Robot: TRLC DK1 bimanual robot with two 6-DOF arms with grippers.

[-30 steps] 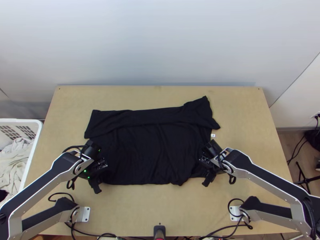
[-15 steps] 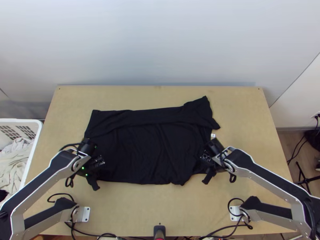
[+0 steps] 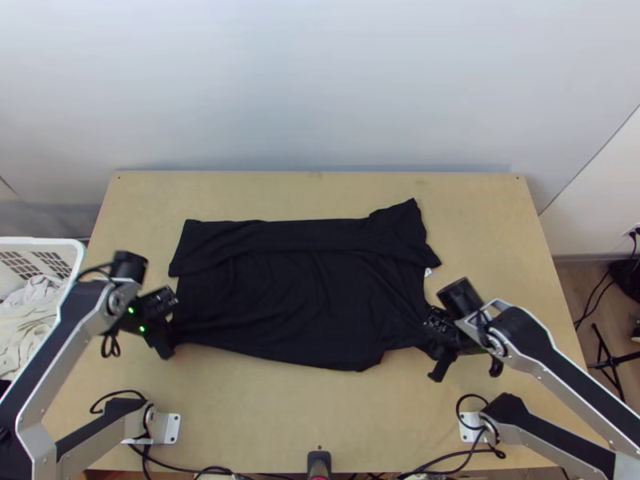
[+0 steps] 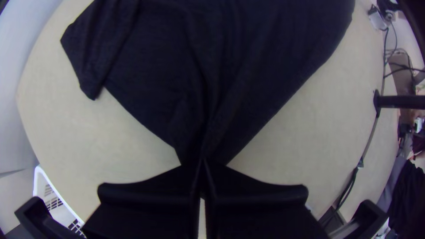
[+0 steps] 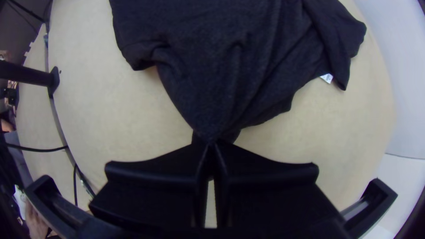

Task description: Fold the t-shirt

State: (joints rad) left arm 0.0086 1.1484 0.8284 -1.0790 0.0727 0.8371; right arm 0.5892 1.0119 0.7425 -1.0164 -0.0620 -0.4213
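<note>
The black t-shirt [image 3: 296, 296] lies across the middle of the table, its far part folded over in a long band. In the top view my left gripper [image 3: 168, 320] is at the shirt's near left corner, and my right gripper [image 3: 442, 340] is at its near right side. The left wrist view has the left gripper [image 4: 202, 163] shut on gathered cloth, with creases running out from the tips. Likewise, the right gripper [image 5: 212, 144] is shut on a bunched bit of the t-shirt [image 5: 221, 66] in the right wrist view. A small white tag [image 5: 326, 78] pokes out near the folded band.
A white basket [image 3: 68, 312] holding light cloth stands off the table's left side. Black cables [image 3: 196, 468] run along the near edge, by a dark post [image 3: 318, 462]. Bare wood [image 3: 480, 216] surrounds the shirt, with a pale wall behind.
Both grippers have moved outward, the left one to the left and the right one slightly right. The shirt's near part has been pulled wider and its near left edge now slants.
</note>
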